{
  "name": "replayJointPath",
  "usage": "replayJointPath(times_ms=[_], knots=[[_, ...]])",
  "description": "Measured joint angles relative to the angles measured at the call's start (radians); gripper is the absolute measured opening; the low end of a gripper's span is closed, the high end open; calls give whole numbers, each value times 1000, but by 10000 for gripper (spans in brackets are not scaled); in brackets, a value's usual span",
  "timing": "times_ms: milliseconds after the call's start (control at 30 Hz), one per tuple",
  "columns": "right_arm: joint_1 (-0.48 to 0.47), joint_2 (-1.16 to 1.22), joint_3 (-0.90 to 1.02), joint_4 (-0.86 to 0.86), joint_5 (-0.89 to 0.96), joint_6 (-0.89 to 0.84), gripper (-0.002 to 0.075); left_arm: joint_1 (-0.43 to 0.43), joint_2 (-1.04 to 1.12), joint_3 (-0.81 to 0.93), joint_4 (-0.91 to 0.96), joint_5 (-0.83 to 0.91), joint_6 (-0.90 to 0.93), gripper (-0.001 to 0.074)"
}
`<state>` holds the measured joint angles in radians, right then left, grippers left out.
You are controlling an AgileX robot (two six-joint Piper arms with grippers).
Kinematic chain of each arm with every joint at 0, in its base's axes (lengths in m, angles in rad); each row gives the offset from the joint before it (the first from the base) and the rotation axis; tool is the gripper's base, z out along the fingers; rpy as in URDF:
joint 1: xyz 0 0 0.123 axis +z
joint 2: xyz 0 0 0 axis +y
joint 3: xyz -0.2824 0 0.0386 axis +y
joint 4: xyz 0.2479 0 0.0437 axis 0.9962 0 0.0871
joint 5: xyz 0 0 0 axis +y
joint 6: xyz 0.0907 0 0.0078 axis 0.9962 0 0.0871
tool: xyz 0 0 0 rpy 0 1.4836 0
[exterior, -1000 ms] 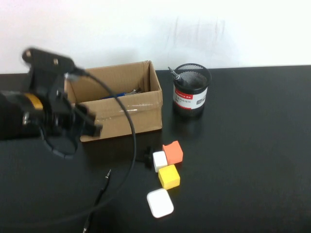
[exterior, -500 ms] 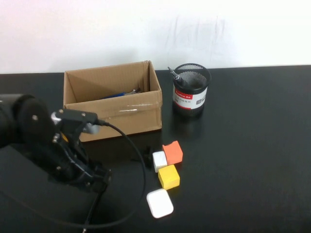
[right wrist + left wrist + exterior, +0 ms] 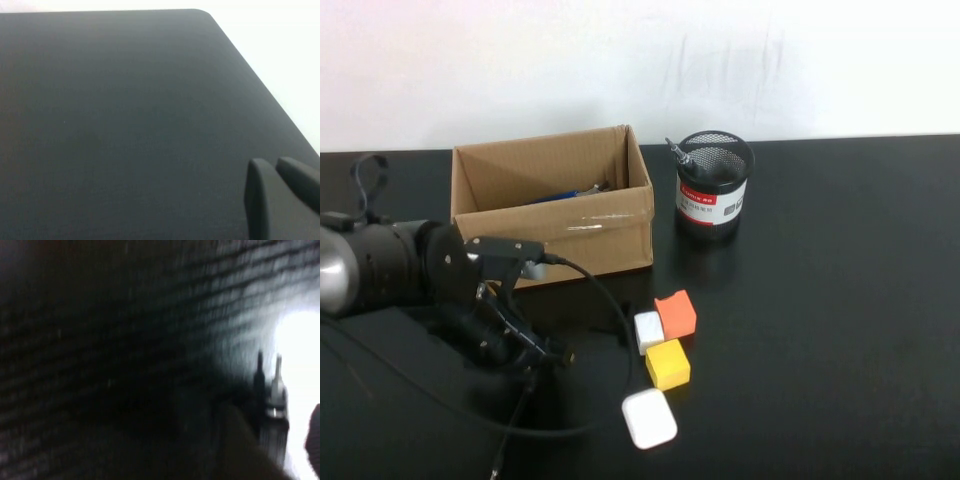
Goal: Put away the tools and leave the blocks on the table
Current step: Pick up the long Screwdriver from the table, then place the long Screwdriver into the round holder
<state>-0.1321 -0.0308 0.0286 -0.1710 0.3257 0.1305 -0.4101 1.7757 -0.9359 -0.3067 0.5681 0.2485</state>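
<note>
My left gripper (image 3: 545, 362) is low over the table (image 3: 840, 300), at the upper end of a slim black stick (image 3: 508, 440) lying near the front edge. In the left wrist view the stick's metal tip (image 3: 276, 377) stands between the parted fingers of the left gripper (image 3: 272, 412), with a gap on one side. The orange block (image 3: 676, 313), the yellow block (image 3: 668, 364) and the white block (image 3: 648, 331) sit together at mid-table. Blue-handled pliers (image 3: 558, 197) lie in the cardboard box (image 3: 570, 235). My right gripper (image 3: 274, 164) is shut over bare tabletop, outside the high view.
A black mesh cup (image 3: 714, 185) with a stick (image 3: 677, 150) in it stands right of the box. A flat white case (image 3: 649, 418) lies in front of the blocks, and a tiny black object (image 3: 620, 322) lies left of the white block. The left arm's cable loops across the table.
My left arm dropped from beside the box down to the table and slid right and forward, onto the black stick's upper end. The blocks and the case have not moved.
</note>
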Motion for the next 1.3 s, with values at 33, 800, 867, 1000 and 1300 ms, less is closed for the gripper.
replayJointPath(times_ms=[33, 800, 867, 1000, 1300], knots=[[0, 0, 0, 0, 0, 0, -9, 0, 5, -4, -5, -7, 12, 238], [0, 0, 0, 0, 0, 0, -9, -194, -254, -262, -217, -195, 313, 43], [0, 0, 0, 0, 0, 0, -9, -206, -237, -270, -243, -343, 320, 43], [0, 0, 0, 0, 0, 0, -9, -224, -172, -301, -252, -554, 333, 42], [0, 0, 0, 0, 0, 0, -9, -269, 50, -565, -41, -539, 364, 42]])
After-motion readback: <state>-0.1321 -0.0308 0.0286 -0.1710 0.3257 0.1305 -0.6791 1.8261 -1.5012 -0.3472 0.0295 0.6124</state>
